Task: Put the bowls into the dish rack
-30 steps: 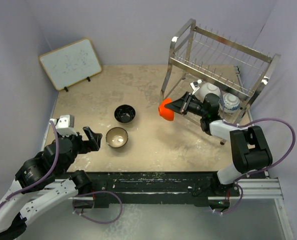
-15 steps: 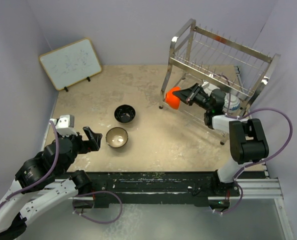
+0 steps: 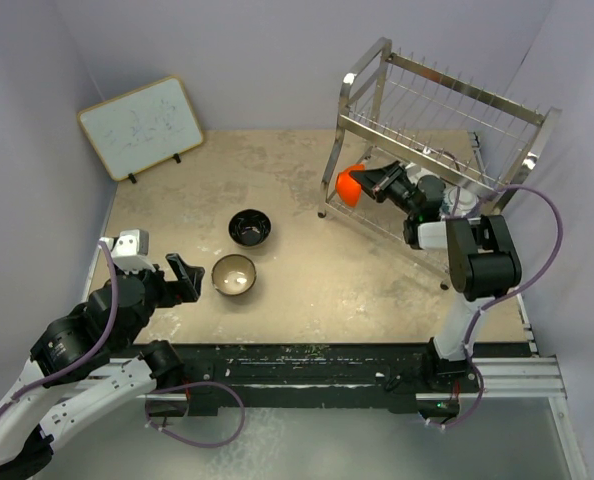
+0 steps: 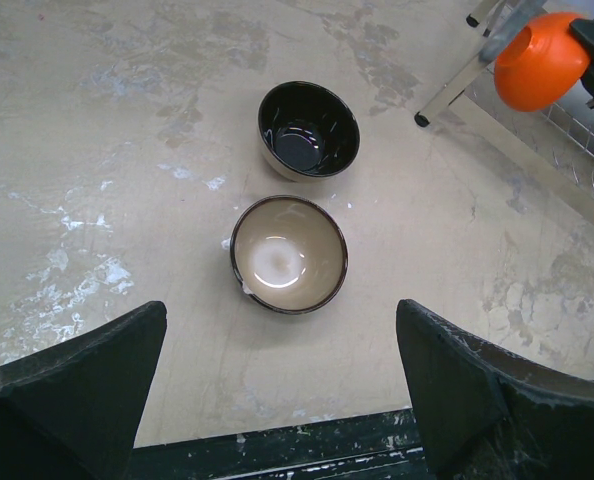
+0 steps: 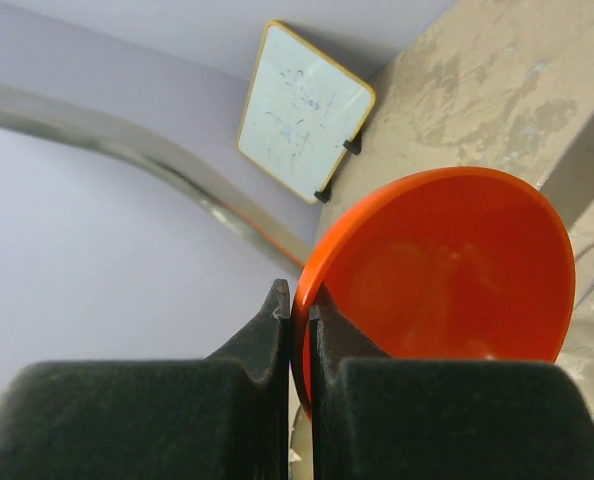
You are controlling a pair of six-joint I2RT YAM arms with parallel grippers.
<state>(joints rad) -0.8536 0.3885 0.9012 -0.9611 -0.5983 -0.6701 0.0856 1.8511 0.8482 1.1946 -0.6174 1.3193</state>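
Top external view: orange-red bowl (image 3: 348, 186) is tilted on edge at the dish rack (image 3: 447, 105), at its left end in this view. The right gripper (image 3: 361, 178) pinches its rim, jaws almost closed. Upright on the worktop (image 3: 297, 170): black bowl (image 3: 250, 227), tan bowl (image 3: 234, 274). More than three bowls in view. Near the tan bowl, the left gripper (image 3: 185, 278) gapes wide, empty. Whiteboard (image 3: 142, 127) scribbles are illegible.

Right gripper (image 5: 299, 308) pinches rim of glossy orange-red round bowl (image 5: 447, 270). Wood-framed whiteboard (image 5: 305, 110) stands beyond, on mottled tan table (image 5: 497, 90).
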